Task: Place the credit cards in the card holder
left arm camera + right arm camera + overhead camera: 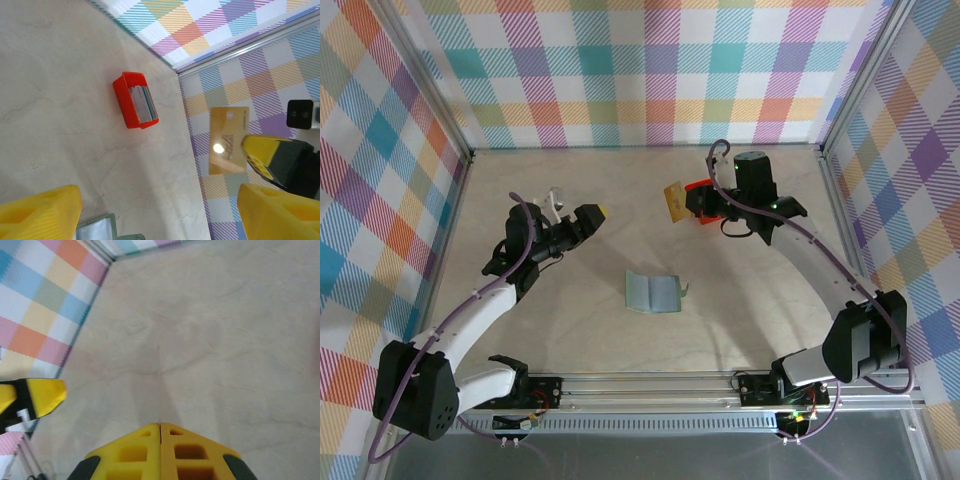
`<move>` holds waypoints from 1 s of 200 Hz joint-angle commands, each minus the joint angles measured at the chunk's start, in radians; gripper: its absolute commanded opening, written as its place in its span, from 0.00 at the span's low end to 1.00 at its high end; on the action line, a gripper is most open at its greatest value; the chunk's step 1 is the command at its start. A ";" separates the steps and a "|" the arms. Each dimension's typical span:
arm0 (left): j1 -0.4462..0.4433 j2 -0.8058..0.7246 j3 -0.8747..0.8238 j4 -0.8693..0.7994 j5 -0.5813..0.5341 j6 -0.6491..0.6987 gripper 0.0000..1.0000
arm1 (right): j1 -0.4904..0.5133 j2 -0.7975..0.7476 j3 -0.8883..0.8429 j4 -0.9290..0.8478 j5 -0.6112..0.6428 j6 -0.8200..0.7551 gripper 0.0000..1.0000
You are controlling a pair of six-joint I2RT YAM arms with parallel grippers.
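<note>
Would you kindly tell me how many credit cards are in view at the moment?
1 seen whole: the gold card, pinched in the right gripper. More stand edge-on inside the red box; their number cannot be told.

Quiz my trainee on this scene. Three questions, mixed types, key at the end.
1. True or false: the card holder lies open on the table.
2. What is pinched in the fingers of the right gripper? A) a gold card B) the card holder C) nothing
3. Fill in: other cards sit inside the ___ box.

Key: 1 true; 2 A; 3 red.
</note>
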 commanded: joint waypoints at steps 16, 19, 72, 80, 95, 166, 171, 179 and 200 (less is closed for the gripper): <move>0.005 0.022 0.030 0.070 0.049 -0.035 0.81 | -0.002 -0.029 0.004 0.093 -0.177 0.100 0.00; 0.002 0.022 0.029 0.079 0.049 -0.040 0.81 | -0.002 -0.029 0.002 0.101 -0.185 0.108 0.00; -0.035 0.061 0.023 0.243 0.073 -0.137 0.74 | -0.002 -0.018 -0.067 0.308 -0.334 0.334 0.00; -0.040 0.071 0.026 0.270 0.077 -0.156 0.74 | -0.002 -0.015 -0.070 0.322 -0.343 0.354 0.00; -0.052 0.094 0.038 0.305 0.087 -0.185 0.74 | -0.001 -0.013 -0.076 0.347 -0.355 0.382 0.00; -0.112 0.188 0.086 0.472 0.087 -0.322 0.69 | 0.001 -0.001 -0.125 0.506 -0.365 0.522 0.00; -0.115 0.195 0.086 0.490 0.089 -0.330 0.69 | 0.002 0.002 -0.127 0.514 -0.366 0.530 0.00; -0.118 0.207 0.089 0.517 0.095 -0.345 0.67 | 0.004 0.004 -0.126 0.520 -0.366 0.541 0.00; -0.133 0.241 0.097 0.592 0.111 -0.395 0.62 | 0.014 0.004 -0.129 0.536 -0.353 0.560 0.00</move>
